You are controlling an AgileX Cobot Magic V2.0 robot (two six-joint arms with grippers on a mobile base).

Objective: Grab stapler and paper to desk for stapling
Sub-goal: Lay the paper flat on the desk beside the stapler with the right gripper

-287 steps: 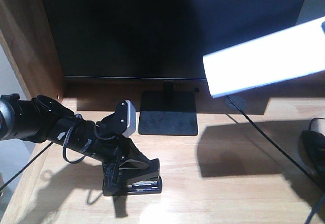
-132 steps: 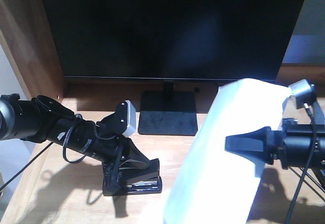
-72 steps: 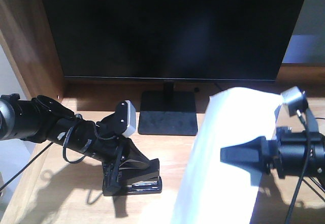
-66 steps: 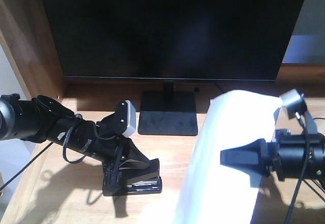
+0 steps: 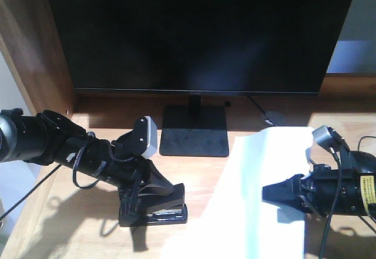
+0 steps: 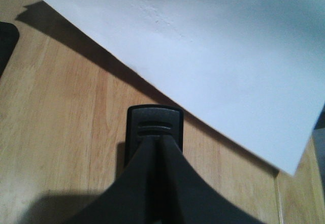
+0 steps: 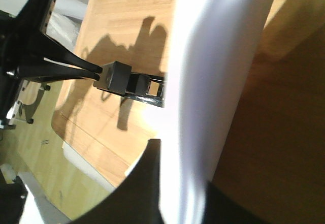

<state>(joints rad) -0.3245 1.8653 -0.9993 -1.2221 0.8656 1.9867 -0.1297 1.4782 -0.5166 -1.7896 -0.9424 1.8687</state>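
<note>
Front: left tool (image 5: 134,201) clamped on stapler (image 5: 165,205), which stands on worktop (image 5: 200,177). Right tool (image 5: 271,193) pinches paper (image 5: 252,212) at its right edge.
Left wrist: fingers pressed onto stapler top; paper edge just beyond.
Right wrist: paper hides one stapler end.

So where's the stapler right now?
In the front view the stapler sits on the desk's left side, pinched by the left gripper, in front of the monitor stand, beside the paper.

Plain white paper (image 5: 258,200), no print; black stapler (image 5: 154,203). Light tan wood desk (image 5: 202,177) w/ visible grain & plank joints. Monitor (image 5: 200,30) & its stand are black, screen dark.
</note>
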